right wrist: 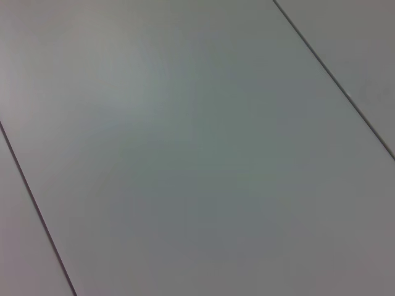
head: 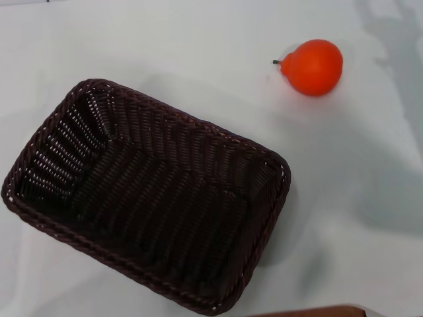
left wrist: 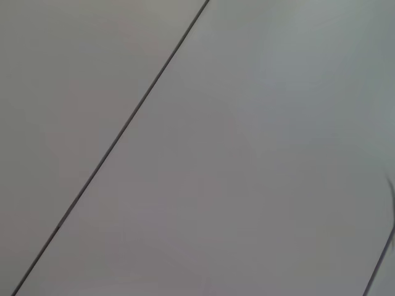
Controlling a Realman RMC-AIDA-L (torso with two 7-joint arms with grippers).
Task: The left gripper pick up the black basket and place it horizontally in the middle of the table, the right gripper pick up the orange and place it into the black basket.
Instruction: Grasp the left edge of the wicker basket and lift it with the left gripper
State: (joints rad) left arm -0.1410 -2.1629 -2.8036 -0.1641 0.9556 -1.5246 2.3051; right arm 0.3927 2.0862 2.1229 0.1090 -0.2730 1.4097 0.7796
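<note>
The black basket (head: 149,191) lies on the white table (head: 165,46) at the left and middle of the head view, turned at a slant, with its open side up and nothing inside. The orange (head: 312,67) pear rests on the table at the far right, apart from the basket, its stem pointing left. Neither gripper shows in any view. Both wrist views show only plain pale panels with thin dark seams.
A shadow of an arm falls on the table at the far right (head: 396,59). A brown edge (head: 317,312) shows at the bottom of the head view.
</note>
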